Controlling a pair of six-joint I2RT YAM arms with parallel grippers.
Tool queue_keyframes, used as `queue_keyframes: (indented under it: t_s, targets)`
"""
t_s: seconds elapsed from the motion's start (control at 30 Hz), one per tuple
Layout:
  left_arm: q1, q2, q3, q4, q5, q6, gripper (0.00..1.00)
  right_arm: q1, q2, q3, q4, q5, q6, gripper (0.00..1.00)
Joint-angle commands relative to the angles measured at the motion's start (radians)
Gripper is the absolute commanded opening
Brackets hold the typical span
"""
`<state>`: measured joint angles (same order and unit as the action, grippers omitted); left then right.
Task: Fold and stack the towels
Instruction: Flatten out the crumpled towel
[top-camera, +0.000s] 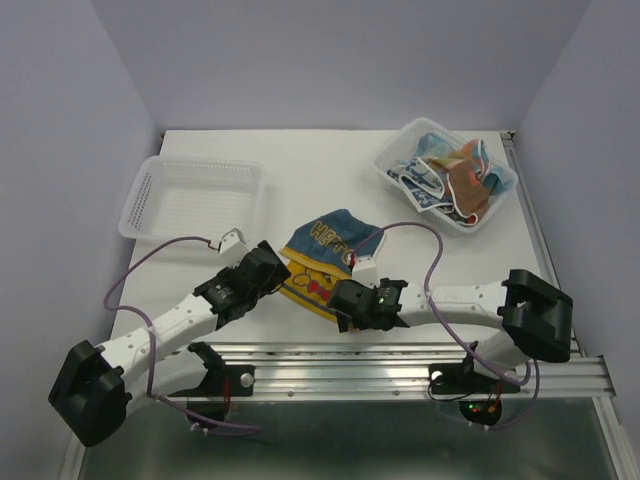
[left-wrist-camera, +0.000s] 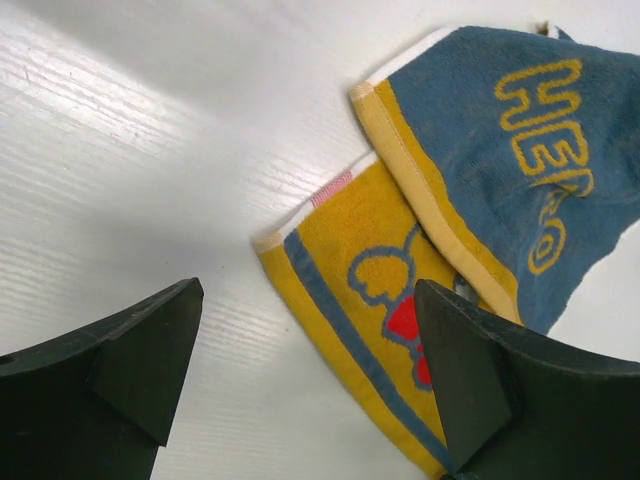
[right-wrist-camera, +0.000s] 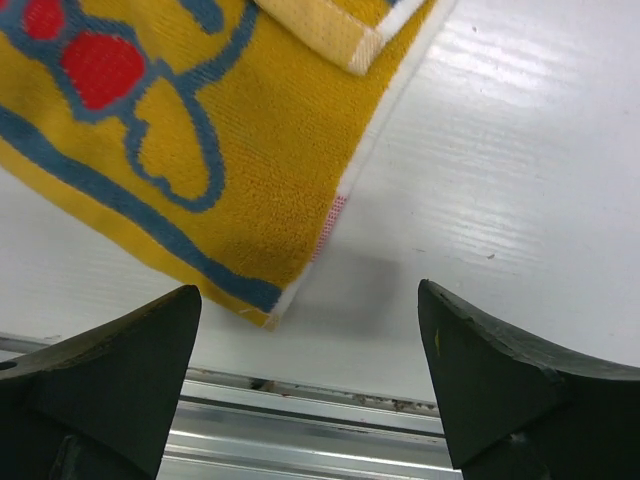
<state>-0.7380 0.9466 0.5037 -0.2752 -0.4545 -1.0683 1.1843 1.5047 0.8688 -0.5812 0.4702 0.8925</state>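
Top external view: the yellow and blue towel (top-camera: 318, 250) lies low in the middle of the frame on the white table (top-camera: 300, 160). It sits between the two grippers. The left gripper (top-camera: 272, 268) is just beside its left edge. The right gripper (top-camera: 345, 300) is at its lower right corner. Both have their fingers wide apart and hold nothing. A blue flap is folded over the yellow part. The towel's long side slants from lower right up to the left. Both arms look about as near. The table is smooth and flat. The left basket (top-camera: 150, 205) and the right basket (top-camera: 395, 170), with more towels (top-camera: 455, 175), sit well apart.
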Motion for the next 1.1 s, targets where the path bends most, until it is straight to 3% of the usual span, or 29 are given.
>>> queue_keyframes:
  t_s: [0.0,0.23,0.33,0.43,0.47,0.57,0.93,1.07]
  targets:
    - [0.041,0.063,-0.002,0.062,0.03,0.064,0.99,0.032,0.025,0.033,-0.021,0.059,0.097,0.91]
    - [0.054,0.112,-0.025,0.122,0.059,0.068,0.99,0.032,0.078,0.009,0.101,-0.034,0.03,0.81]
    - [0.057,0.132,-0.025,0.129,0.066,0.071,0.99,0.032,0.078,0.001,0.106,-0.035,0.036,0.59]
    - [0.058,0.144,-0.025,0.134,0.08,0.082,0.99,0.031,0.065,-0.022,0.092,-0.025,0.039,0.45]
    - [0.058,0.147,-0.027,0.137,0.094,0.085,0.99,0.031,0.055,-0.042,0.077,-0.016,0.045,0.34]
    - [0.057,0.149,-0.034,0.139,0.125,0.093,0.99,0.005,0.031,-0.088,0.089,-0.033,0.063,0.2]
    - [0.057,0.165,-0.045,0.188,0.272,0.209,0.99,-0.129,-0.072,-0.191,0.173,-0.097,0.016,0.17]
    - [0.052,0.236,-0.005,0.191,0.316,0.269,0.83,-0.163,-0.063,-0.186,0.21,-0.114,-0.02,0.17]
